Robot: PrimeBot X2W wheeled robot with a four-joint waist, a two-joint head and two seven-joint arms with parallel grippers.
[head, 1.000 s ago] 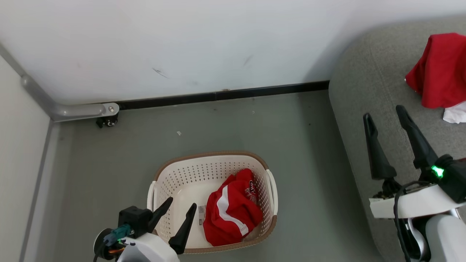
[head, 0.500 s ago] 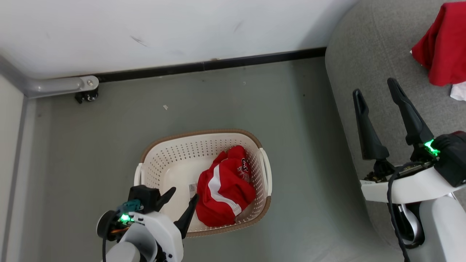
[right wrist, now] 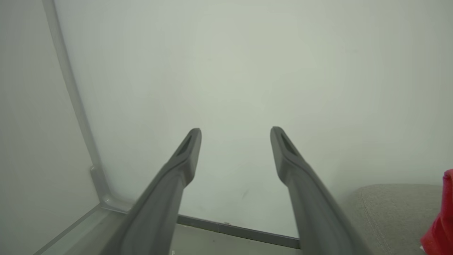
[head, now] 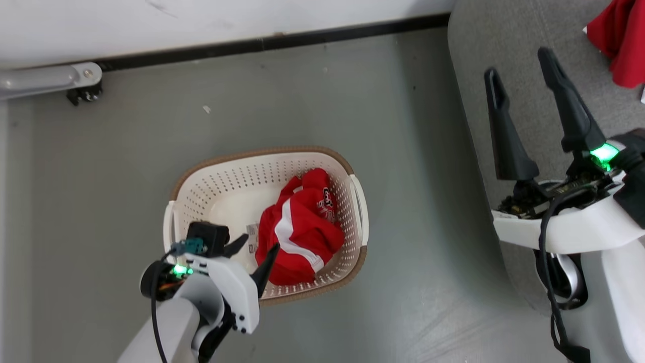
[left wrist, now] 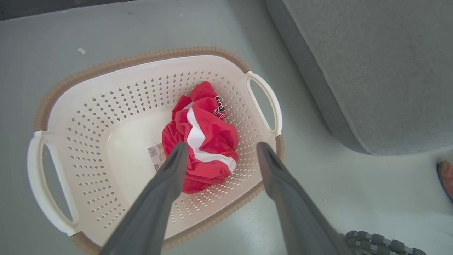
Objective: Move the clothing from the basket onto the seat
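A crumpled red garment (head: 298, 229) (left wrist: 200, 136) with a white stripe and a small printed logo lies in the right half of the cream basket (head: 211, 194) (left wrist: 106, 106) on the floor. My left gripper (head: 259, 245) (left wrist: 221, 145) hangs open over the basket's near edge, its fingertips above the garment's near side and apart from it. The grey sofa (head: 524, 60) (left wrist: 371, 63) (right wrist: 389, 212) stands to the right, with another red garment (head: 617, 38) (right wrist: 440, 219) lying on it. My right gripper (head: 519, 63) (right wrist: 235, 132) is open and empty above the sofa's edge, pointing at the wall.
A white wall with a black skirting strip (head: 272, 41) runs along the back. A grey metal bracket (head: 48, 79) with a small wheel sits at the back left. Grey floor (head: 413, 151) separates basket and sofa. A small white label (left wrist: 155, 154) lies in the basket beside the garment.
The head camera has tilted down, so the whole scene has shifted up. My left gripper has reached further over the basket toward the red garment. The right gripper stays open.
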